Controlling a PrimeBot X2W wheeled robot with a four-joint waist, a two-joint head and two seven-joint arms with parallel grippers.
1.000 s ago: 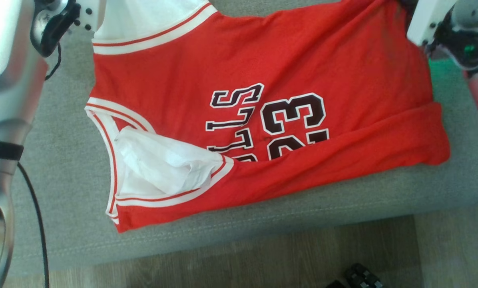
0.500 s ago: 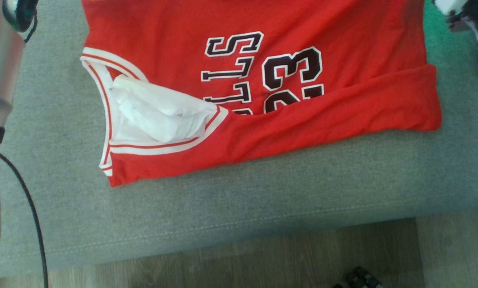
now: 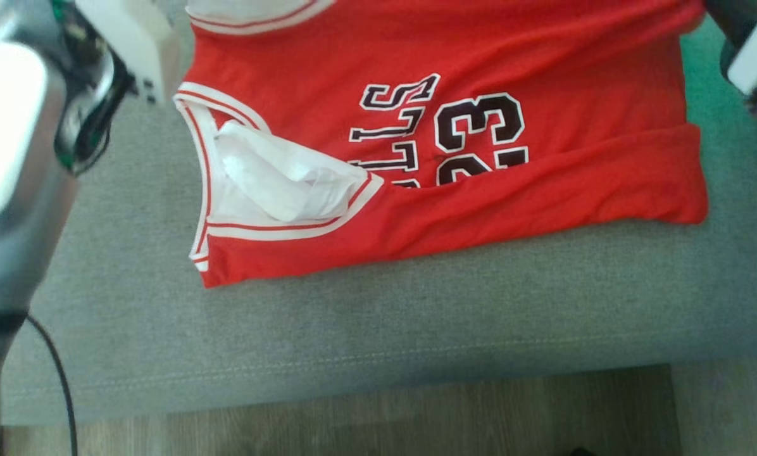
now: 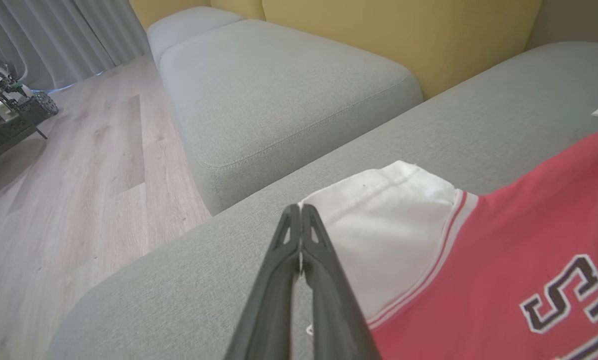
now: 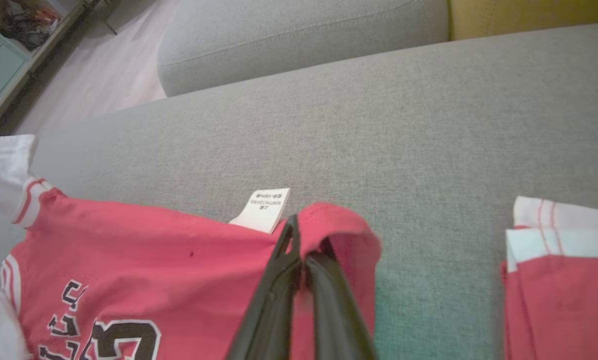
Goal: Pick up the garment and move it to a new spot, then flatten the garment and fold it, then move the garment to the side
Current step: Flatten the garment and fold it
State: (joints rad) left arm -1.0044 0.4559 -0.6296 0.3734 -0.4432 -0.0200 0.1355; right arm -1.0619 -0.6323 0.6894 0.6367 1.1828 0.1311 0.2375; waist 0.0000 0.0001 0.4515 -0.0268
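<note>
The red jersey is lying spread on the grey sofa cushion, number side up. Your left fingers are pinching its white shoulder edge, and your right fingers are clamping its red hem corner.

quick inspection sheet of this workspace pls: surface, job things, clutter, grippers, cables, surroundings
surface: grey seat, bare near its front edge
job's things: red jersey lying on the seat, near side folded over; white cloth bunched in the armhole; label out at the hem
clutter: second red and white garment on the seat
grippers: left gripper shut on the jersey's white sleeve; right gripper shut on its red hem
cables: black cable by the left arm
surroundings: wood floor, yellow backrest, curtains
</note>
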